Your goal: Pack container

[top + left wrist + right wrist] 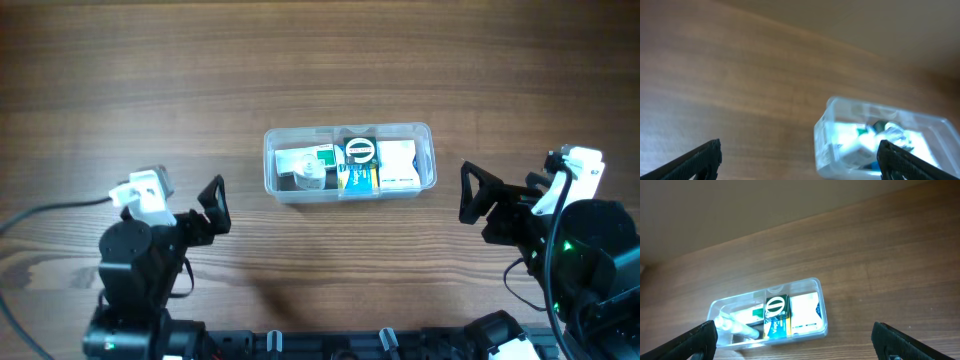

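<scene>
1. The clear, shallow, rectangular plastic container (268,165) sits on the brown wooden bench (120,80), midway between its left and right edges.
2. Inside it, a white box (398,165) lies beside a dark green box (359,152).
3. The left gripper (799,155) is spread wide and holds nothing, well above the bench.
4. The right gripper (795,332) is the same.

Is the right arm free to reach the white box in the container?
Probably yes: the right gripper is open, empty; only bare table separates it from the container and its uncovered white box.
</scene>
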You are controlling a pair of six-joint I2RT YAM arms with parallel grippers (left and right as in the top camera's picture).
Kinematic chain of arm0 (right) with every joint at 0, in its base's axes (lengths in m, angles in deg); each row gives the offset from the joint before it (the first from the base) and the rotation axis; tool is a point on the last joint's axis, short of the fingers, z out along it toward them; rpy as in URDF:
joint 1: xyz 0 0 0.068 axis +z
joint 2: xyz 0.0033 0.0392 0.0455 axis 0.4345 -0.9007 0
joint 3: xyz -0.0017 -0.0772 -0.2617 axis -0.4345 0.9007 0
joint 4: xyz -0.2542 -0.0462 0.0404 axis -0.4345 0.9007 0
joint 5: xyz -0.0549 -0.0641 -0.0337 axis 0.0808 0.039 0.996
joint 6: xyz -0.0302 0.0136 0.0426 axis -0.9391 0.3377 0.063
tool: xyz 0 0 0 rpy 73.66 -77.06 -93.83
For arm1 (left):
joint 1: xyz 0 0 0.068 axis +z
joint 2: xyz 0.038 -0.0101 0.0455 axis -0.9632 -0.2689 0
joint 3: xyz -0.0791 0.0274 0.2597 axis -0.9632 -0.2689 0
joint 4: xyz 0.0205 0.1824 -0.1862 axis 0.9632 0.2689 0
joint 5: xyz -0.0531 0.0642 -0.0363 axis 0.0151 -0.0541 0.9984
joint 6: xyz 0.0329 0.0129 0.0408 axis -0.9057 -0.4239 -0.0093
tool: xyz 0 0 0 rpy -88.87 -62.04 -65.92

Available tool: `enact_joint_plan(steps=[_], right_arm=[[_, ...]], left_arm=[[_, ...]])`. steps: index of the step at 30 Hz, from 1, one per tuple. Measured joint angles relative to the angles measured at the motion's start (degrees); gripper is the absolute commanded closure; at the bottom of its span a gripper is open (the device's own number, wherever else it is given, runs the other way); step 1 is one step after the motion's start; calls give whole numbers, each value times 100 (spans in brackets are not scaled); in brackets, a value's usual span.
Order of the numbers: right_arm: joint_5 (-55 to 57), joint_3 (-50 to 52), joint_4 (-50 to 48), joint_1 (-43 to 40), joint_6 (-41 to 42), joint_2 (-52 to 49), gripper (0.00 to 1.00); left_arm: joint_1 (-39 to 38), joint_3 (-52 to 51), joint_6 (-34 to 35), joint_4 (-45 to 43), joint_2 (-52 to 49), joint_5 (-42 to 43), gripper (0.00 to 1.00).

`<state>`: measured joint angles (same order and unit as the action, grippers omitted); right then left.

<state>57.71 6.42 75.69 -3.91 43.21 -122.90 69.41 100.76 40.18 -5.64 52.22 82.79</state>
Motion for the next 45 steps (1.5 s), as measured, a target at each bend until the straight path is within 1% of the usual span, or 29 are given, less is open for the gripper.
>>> enact_joint_plan(steps=[1, 3, 6, 13, 15, 18, 42, 45], right_arm=[[0, 2, 0, 0, 0, 0, 0], [0, 2, 0, 0, 0, 0, 0], [0, 2, 4, 0, 0, -2, 0], [0, 2, -2, 0, 0, -2, 0], [0, 0, -2, 0, 0, -2, 0], [0, 2, 0, 0, 0, -2, 0], [0, 2, 33, 0, 0, -2, 0], [286, 13, 17, -20, -282, 2, 0]], left_arm=[[238, -584, -15, -245, 286, 302, 0], [332, -1088, -35, -592, 595, 520, 0], [363, -1810, -55, -721, 1279, 754, 0], [367, -2420, -81, -769, 2492, 872, 0], [367, -2575, -96, -776, 2647, 874, 0], [367, -2704, -96, -787, 2658, 874, 0], [367, -2706, -98, -831, 2658, 876, 0], [367, -2706, -96, -831, 2658, 876, 0]])
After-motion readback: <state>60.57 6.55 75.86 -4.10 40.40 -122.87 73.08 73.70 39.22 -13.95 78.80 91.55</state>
